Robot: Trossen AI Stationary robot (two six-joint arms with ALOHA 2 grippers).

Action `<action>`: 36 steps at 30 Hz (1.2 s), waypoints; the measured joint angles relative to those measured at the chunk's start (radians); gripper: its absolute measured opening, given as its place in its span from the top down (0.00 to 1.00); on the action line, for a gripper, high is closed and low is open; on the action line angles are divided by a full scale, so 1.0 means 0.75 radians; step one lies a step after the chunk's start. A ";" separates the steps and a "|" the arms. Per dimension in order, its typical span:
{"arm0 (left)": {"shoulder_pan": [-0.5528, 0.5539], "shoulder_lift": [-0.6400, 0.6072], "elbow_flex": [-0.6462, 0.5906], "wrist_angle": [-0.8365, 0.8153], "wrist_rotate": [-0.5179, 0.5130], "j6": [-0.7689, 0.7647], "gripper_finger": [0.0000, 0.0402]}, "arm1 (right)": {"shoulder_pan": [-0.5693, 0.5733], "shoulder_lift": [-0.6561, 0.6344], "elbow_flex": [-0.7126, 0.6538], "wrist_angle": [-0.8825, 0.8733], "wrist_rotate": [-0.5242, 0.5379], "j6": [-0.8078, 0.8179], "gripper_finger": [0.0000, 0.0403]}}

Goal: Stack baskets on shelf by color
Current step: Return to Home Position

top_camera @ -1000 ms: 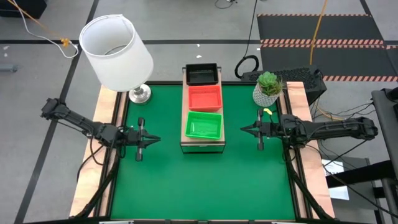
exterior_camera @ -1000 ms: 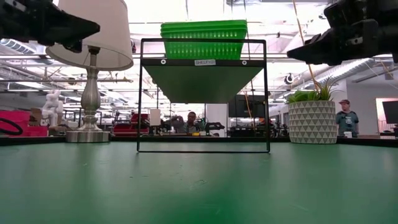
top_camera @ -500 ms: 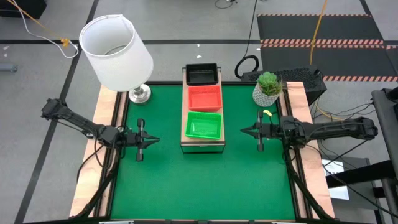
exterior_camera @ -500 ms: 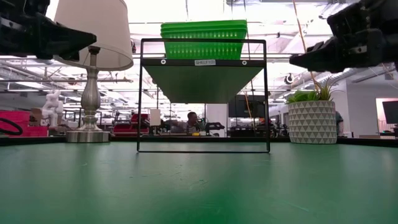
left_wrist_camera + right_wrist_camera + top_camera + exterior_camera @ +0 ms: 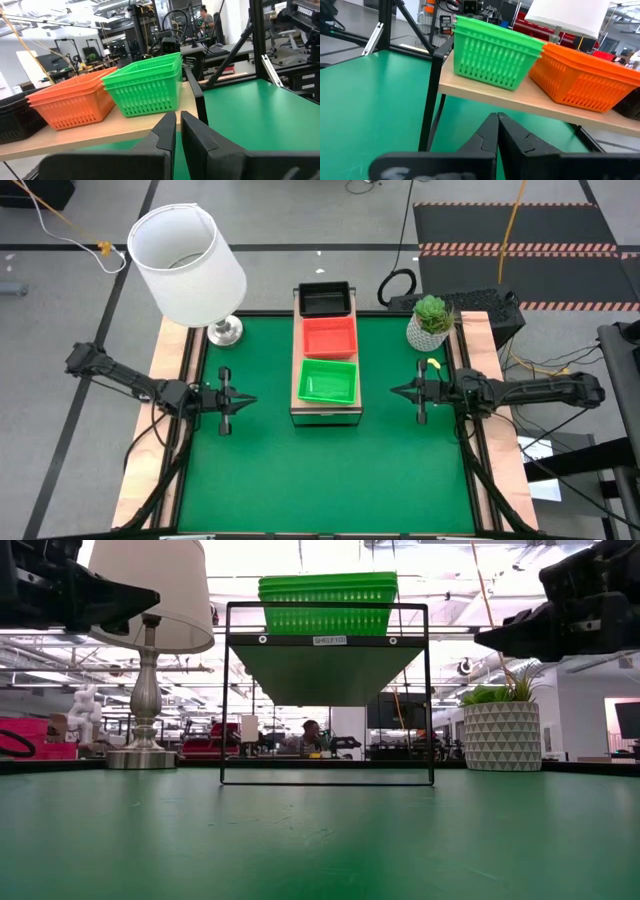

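The shelf (image 5: 325, 412) stands mid-table on a dark frame, its board raised above the green mat. On it, from far to near, sit a black basket stack (image 5: 324, 300), an orange-red stack (image 5: 330, 337) and a green stack (image 5: 328, 382). Left of the shelf, my left gripper (image 5: 248, 402) hovers level and shut, pointing at the green baskets (image 5: 147, 90). My right gripper (image 5: 392, 391) hovers level and shut on the shelf's right side, facing the green baskets (image 5: 492, 55) and orange-red ones (image 5: 585, 80). Neither holds anything.
A white-shaded lamp (image 5: 190, 265) stands at the far left corner and a potted plant (image 5: 430, 320) at the far right. Pale wooden planks (image 5: 165, 380) border the mat's sides. Open green mat (image 5: 330, 480) lies near the shelf's front. People show in the room beyond.
Both grippers have sunk a little while staying level and shut, each still pointing at the shelf. The baskets and the shelf have not moved.
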State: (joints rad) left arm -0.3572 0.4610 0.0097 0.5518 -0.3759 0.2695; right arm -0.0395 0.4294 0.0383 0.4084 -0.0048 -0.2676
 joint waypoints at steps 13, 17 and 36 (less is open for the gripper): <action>0.015 0.001 0.000 0.001 0.016 -0.004 0.92 | 0.000 -0.256 -0.004 -0.215 0.003 -0.034 1.00; 0.015 0.001 0.000 0.001 0.016 -0.004 0.92 | 0.000 -0.340 -0.005 -0.260 0.004 -0.031 1.00; 0.015 0.001 0.001 0.004 0.001 -0.013 0.92 | -0.001 -0.569 0.000 -0.426 -0.031 -0.019 1.00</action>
State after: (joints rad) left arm -0.3462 0.4614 0.0105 0.5549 -0.3752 0.2600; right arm -0.0399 0.0028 0.0383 0.0889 -0.0277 -0.2817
